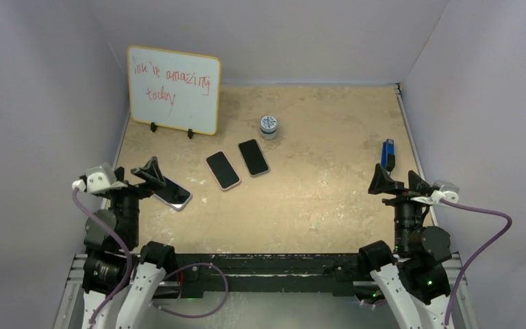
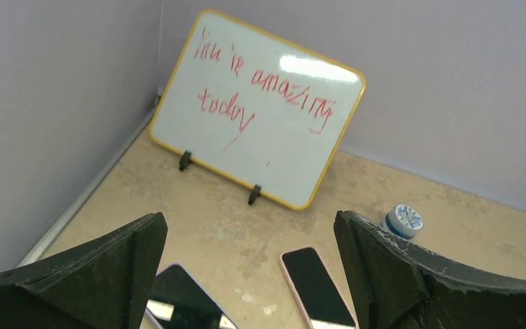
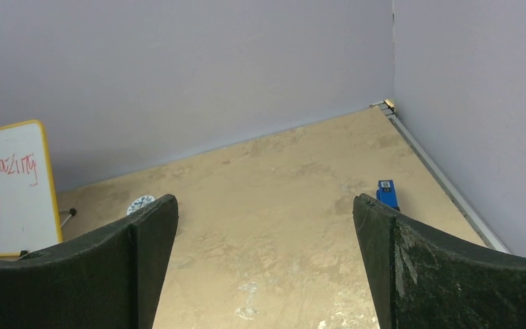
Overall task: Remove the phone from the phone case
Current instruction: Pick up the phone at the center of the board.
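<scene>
Both tools gape fully, holding nothing — left tool (image 1: 145, 173) sits well above and slightly to the side of the nearest phone (image 1: 173, 192) on the counter (image 1: 315, 205). Pin it down, then bring right tool (image 1: 398, 183) across to peel its case (image 1: 187, 201) rim.

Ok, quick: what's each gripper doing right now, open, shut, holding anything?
Left gripper: open, holding nothing.
Right gripper: open, holding nothing.

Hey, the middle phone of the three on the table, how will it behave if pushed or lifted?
The middle phone lies flat and thin on the table, so it would probably slide rather than tip. Its glossy dark face looks slippery, so gripping the edges seems safer.
</scene>
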`<action>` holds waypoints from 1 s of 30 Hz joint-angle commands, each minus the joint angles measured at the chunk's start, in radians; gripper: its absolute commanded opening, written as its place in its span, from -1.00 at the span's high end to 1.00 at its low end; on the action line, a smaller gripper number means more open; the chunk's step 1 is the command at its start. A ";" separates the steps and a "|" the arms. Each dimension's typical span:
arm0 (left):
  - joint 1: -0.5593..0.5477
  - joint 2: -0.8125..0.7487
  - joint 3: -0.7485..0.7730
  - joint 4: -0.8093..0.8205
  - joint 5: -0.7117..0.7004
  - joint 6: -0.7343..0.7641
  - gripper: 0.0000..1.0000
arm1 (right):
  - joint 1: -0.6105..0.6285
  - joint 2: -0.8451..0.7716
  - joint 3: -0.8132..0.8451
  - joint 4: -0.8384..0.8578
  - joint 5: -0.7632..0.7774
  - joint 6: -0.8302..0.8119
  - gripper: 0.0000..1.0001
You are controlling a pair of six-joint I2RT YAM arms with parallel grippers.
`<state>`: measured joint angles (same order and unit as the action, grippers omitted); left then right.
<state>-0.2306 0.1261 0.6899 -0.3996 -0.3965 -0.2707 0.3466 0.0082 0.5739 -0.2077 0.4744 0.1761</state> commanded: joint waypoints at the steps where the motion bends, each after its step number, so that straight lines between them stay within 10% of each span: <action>1: -0.001 0.176 0.064 -0.131 -0.064 -0.159 -1.00 | 0.001 -0.007 0.012 0.021 -0.035 0.017 -0.98; 13: -0.001 0.700 0.140 -0.402 -0.109 -0.473 -1.00 | 0.003 -0.007 0.025 -0.005 -0.085 0.053 -0.98; 30: 0.206 1.052 0.063 -0.287 0.068 -0.660 -1.00 | 0.032 -0.007 0.052 -0.040 -0.091 0.078 -0.98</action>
<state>-0.1360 1.1107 0.7712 -0.7403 -0.4324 -0.9283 0.3626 0.0082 0.5835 -0.2485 0.3756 0.2394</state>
